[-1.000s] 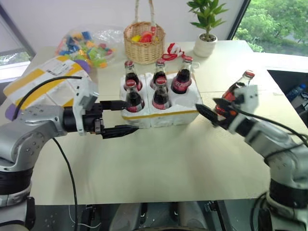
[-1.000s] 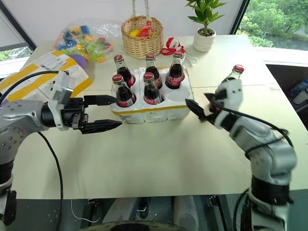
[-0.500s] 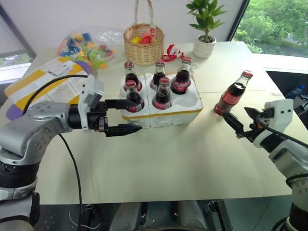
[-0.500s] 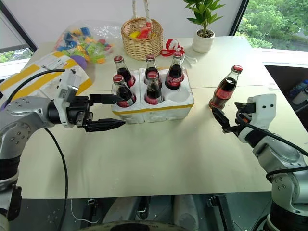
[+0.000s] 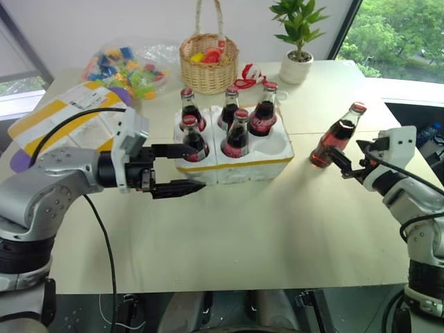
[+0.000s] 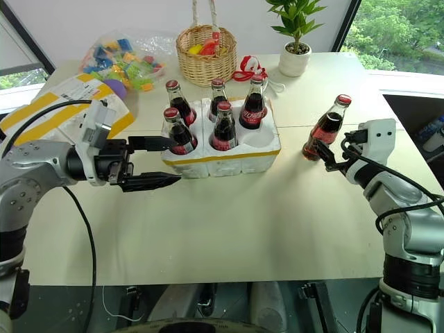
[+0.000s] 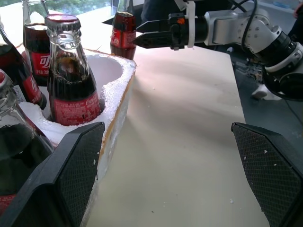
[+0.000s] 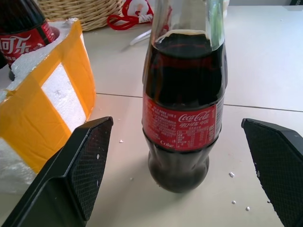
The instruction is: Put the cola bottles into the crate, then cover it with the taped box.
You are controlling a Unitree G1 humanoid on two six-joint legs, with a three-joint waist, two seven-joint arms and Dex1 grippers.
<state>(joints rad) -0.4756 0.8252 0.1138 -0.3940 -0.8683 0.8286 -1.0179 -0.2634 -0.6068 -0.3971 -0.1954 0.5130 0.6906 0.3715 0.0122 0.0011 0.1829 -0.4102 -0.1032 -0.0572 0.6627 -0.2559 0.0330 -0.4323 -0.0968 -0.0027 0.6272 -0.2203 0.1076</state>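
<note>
1. The right gripper (image 6: 326, 154) is spread wide and empty, aimed level at the last cola bottle (image 6: 325, 127), which stands upright on the table (image 6: 229, 222) just ahead, between its fingers' lines.
2. The crate (image 6: 229, 154) lies to the robot's left of that bottle; its near-right well (image 6: 258, 140) is vacant.
3. The left gripper (image 6: 156, 163) hangs open, empty, beside the crate's near-left corner.
4. The taped box (image 6: 52, 111) waits far left.

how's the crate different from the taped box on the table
The crate has round wells holding five cola bottles and one yellow band near its rim; the taped box holds nothing visible and carries wide yellow stripes plus a printed label. The crate sits mid-table beside the open left end effector; the taped box lies at the table's far left edge, behind that arm. Both are white foam.
</note>
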